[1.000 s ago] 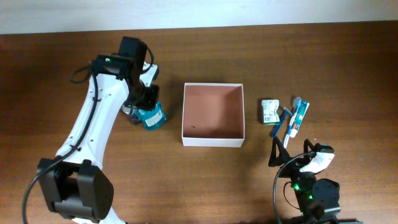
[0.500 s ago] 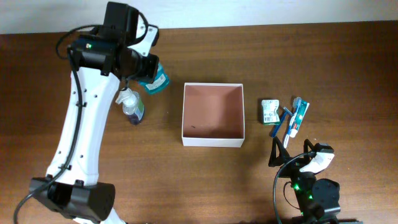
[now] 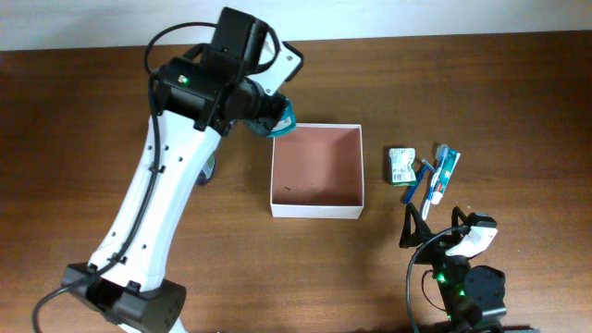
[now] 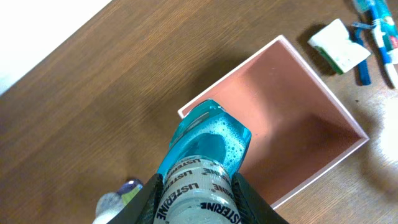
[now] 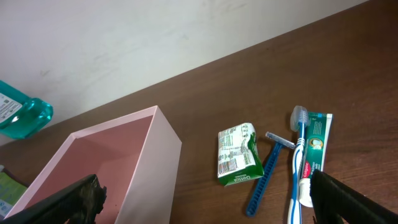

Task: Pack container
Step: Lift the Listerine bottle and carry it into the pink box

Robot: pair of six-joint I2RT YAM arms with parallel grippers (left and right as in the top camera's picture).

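At the left, a small bottle (image 3: 209,169) is lying on the brown wood-grain table (image 3: 518,102), mostly hidden under the left arm, so I cannot tell you its shape.

The left gripper (image 4: 199,208) is clamping both fingers on the cap of the mouthwash bottle (image 4: 208,140). It is a clear plastic bottle of teal liquid that is foaming at the shoulder. It is hanging above the far-left corner of the container (image 3: 314,211), partly outside the rim.

The container is sitting about midway between the left and right edges of the table. It is a square open box with thin white walls and a matte reddish-brown floor, and it is holding nothing yet.

For this step, you are best off bringing the bottle further inside the rim before lowering. Those walls look light enough to slide or buckle if it catches them. I would lay it along 1 wall, low, and let go only once it is resting, since the smooth body is likely to roll.

Near the right edge are waiting:
- a small green-and-white packet (image 5: 236,155), soft and crinkled
- a slim blue razor (image 5: 267,168)
- a toothbrush (image 5: 300,146)
- a flat toothpaste tube (image 5: 314,155)

These 4 are lying close together.

The right gripper (image 5: 205,186) is sitting at the near edge with its jaws wide apart, gripping nothing.
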